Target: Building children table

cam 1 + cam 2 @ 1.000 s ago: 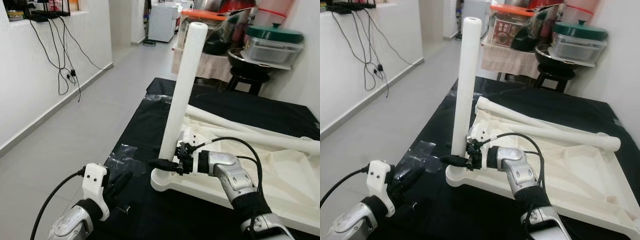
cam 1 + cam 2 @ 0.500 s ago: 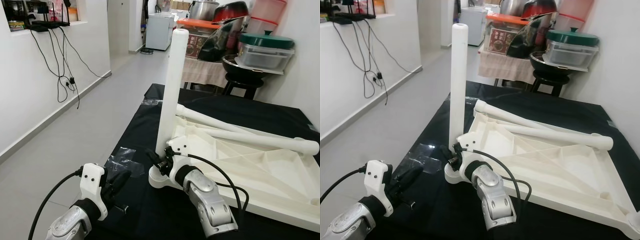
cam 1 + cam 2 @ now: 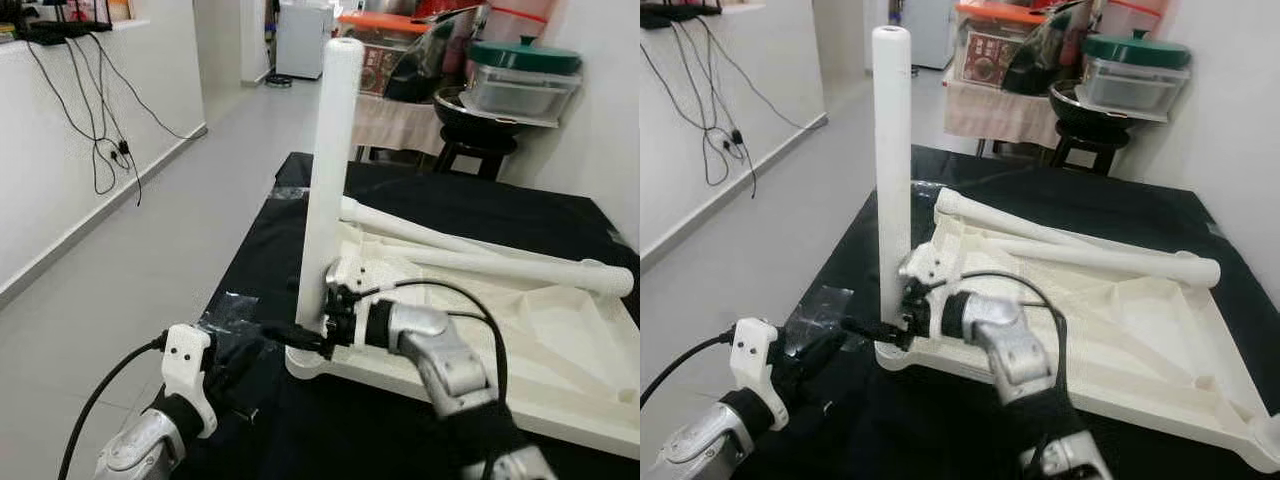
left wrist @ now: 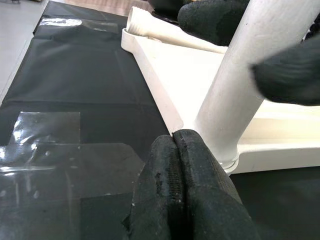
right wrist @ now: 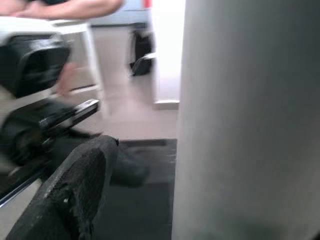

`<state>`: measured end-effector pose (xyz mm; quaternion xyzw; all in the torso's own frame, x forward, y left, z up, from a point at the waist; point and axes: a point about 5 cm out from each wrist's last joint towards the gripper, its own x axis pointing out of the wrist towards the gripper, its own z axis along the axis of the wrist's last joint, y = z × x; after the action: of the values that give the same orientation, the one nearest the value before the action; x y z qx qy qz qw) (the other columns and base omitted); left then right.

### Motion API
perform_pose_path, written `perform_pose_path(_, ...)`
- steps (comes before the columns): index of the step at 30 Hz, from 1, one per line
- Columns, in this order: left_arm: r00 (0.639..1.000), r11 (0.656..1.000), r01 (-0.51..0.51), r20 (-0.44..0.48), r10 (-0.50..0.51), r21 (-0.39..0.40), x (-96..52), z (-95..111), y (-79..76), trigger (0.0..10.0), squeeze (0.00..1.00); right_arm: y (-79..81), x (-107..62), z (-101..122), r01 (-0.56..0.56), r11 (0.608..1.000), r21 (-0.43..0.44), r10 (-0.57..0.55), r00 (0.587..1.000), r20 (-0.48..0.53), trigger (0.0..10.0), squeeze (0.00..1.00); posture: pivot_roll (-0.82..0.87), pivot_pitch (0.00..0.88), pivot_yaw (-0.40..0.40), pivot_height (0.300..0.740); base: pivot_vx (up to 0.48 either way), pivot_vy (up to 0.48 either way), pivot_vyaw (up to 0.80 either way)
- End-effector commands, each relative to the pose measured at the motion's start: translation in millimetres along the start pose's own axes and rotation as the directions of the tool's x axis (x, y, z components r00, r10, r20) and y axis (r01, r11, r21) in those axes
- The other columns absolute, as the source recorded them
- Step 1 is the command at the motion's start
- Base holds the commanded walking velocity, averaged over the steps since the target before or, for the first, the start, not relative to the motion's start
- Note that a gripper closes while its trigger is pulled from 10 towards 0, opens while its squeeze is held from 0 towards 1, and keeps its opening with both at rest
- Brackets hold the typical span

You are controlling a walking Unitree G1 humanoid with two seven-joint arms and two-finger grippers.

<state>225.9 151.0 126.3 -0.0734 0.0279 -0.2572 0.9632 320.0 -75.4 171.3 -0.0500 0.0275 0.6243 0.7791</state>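
Black sheeting carries the upturned tabletop point(image 3: 520, 320); right hand point(image 3: 310, 338) is at the upright leg point(image 3: 328, 180) to seat it, left hand point(image 4: 186, 165) clenched

Three table legs point(image 3: 326, 170), one tabletop point(image 3: 560, 350)

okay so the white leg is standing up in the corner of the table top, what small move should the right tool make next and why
Probably hold and twist the upright leg at its base. The right tool sits low against it, at the corner socket of the upturned table top, so seating it firmly seems next.
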Motion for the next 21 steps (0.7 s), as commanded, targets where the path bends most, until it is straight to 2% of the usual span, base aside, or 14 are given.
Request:
perform_pose_path(1,1.000,1.000,0.003,-0.009,-0.003,-0.007,1.3,-3.5,-1.5,10.0,0.00,1.7,3.2,0.8,-0.077,0.997,0.012,0.077,0.997,0.012,10.0,0.00,0.13,0.000,-0.111,0.740,0.000,0.000,0.00)
perform_pose_path(2,1.000,1.000,0.002,-0.009,-0.002,-0.008,1.4,-3.6,-1.4,10.0,0.00,0.8,2.2,1.7,-0.098,0.995,0.029,0.098,0.995,0.020,10.0,0.00,0.13,0.000,-0.111,0.740,0.000,0.000,0.00)
perform_pose_path(3,1.000,1.000,0.001,-0.009,-0.001,-0.008,1.3,-3.6,-1.3,10.0,0.00,0.0,1.1,2.0,-0.120,0.992,0.041,0.119,0.993,0.024,4.4,0.00,0.13,0.000,-0.111,0.740,0.000,0.000,0.00)
perform_pose_path(5,1.000,1.000,0.001,-0.010,-0.001,-0.008,1.3,-3.6,-1.3,10.0,0.00,-0.8,-0.2,1.9,-0.144,0.989,0.046,0.143,0.989,0.024,4.4,0.00,0.13,0.000,-0.111,0.740,0.000,0.000,0.00)
perform_pose_path(6,1.000,1.000,0.001,-0.010,-0.001,-0.008,1.0,-3.6,-1.2,10.0,0.00,-3.7,-2.0,1.2,-0.171,0.983,0.063,0.170,0.985,0.028,0.0,0.00,0.13,0.000,-0.112,0.740,0.000,0.000,0.00)
perform_pose_path(15,1.000,1.000,0.000,-0.012,0.000,-0.008,-1.2,-3.2,-1.7,10.0,0.00,-8.9,-6.3,-2.7,-0.177,0.983,0.054,0.175,0.984,0.031,0.0,0.00,0.13,0.000,-0.107,0.740,0.000,0.000,0.00)
perform_pose_path(21,1.000,1.000,0.001,-0.012,-0.001,-0.009,-2.4,-2.3,-2.1,10.0,0.00,-4.2,-9.1,-7.1,-0.099,0.994,0.050,0.097,0.994,0.040,0.0,0.00,0.12,0.000,-0.106,0.740,0.000,0.000,0.00)
